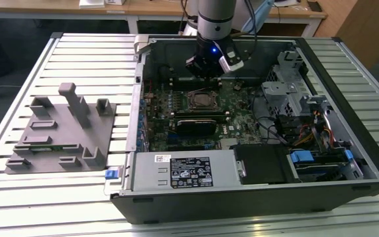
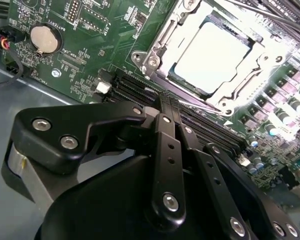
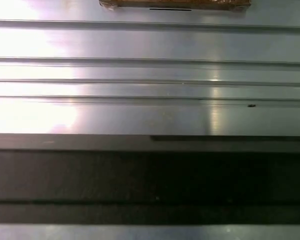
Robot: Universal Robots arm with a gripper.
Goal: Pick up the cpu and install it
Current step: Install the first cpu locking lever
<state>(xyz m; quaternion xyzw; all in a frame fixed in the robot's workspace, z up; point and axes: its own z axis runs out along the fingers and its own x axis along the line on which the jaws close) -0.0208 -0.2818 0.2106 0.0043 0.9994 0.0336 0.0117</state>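
Sitting already inside its socket frame (image 2: 210, 60) on the green board (image 2: 85, 55), the cpu (image 2: 217, 55) shows its pale metal top in the second wrist view. I judge it light, stiff and slick on top, fragile underneath, so any hold belongs on its thin side edges, which the frame now hems in closely. The gripper (image 2: 162, 107) hangs just beside the socket with its jaws pressed together and empty. Memory slots lie between gripper and socket. In the exterior view the computer case (image 1: 255, 197) walls the arm in; open room lies upward.
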